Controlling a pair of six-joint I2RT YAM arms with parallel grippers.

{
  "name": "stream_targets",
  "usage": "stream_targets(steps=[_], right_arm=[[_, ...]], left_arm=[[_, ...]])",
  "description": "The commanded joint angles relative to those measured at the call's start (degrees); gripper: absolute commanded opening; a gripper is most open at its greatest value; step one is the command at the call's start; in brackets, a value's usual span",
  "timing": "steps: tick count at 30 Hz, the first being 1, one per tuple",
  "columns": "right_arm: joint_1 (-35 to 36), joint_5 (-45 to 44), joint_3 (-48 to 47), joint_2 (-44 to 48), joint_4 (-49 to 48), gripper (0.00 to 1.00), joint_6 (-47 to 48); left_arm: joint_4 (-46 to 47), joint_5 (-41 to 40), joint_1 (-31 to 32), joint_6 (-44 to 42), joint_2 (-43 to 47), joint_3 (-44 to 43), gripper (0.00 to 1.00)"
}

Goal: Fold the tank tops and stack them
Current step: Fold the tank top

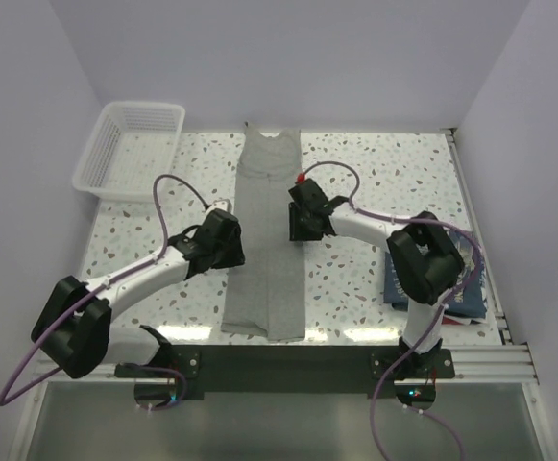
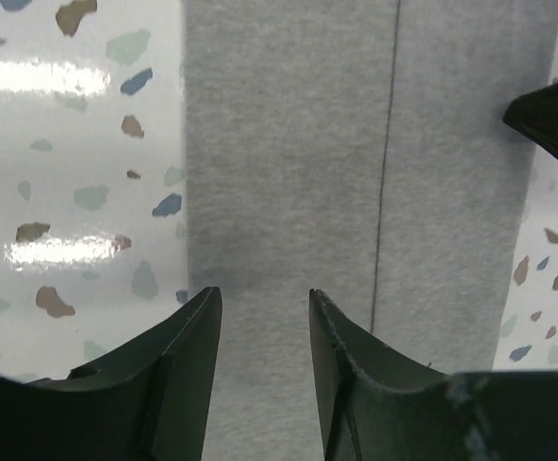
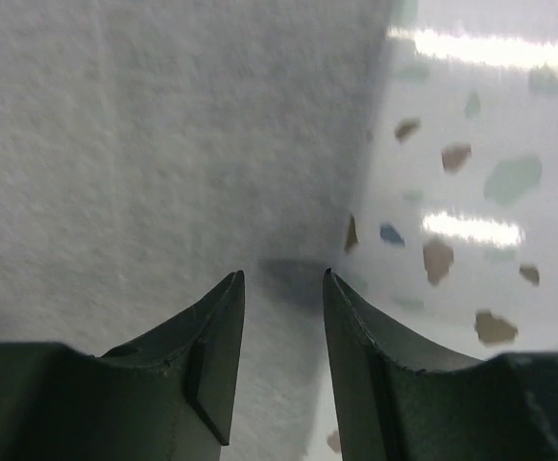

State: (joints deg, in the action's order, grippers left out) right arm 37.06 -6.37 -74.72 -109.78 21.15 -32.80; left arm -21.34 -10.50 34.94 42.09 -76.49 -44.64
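Most of navy top (image 1: pixel 469 294) hides behind right arm (image 1: pixel 423 257).

A white speckled table (image 1: pixel 403 173) stands boxed in by plain pale walls (image 1: pixel 288 58) at the back and both sides, bright light glaring along its near edge, with a white mesh basket (image 1: pixel 130 154) at its far left corner

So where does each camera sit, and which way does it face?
Top: above and behind the robot, facing down at the table; left arm and right arm show.
Left wrist: faces down past the left hand at the grey tank top.
Right wrist: past the right hand, at that top's right edge.
All share that top.
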Motion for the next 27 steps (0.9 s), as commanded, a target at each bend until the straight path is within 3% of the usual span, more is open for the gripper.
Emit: stream_targets(steps=[1,6,14,21,27], right_arm=[[2.1,0.3,6.9,11.4,-1.5,0.42,-2.2],[6.9,0.7,18.8,21.6,0.9,0.43,-5.2],[14.9,5.6,31.9,35.3,5.0,0.45,-12.4],[19.0,9.7,35.8,39.2,7.0,0.47,-16.2],[22.7,11.9,39.9,40.0,4.7,0.49,-19.8]], left_arm=[[-0.7,2.1,-0.2,-1.2,5.2,4.8,0.48],[-5.2,7.1,-0.1,2.2,14.4,11.6,0.48],[-14.8,11.4,0.2,10.3,21.5,16.3,0.38],[-20.8,12.1,0.3,15.0,26.5,17.3,0.40],[-18.3,15.9,0.4,14.6,26.7,20.6,0.47]])
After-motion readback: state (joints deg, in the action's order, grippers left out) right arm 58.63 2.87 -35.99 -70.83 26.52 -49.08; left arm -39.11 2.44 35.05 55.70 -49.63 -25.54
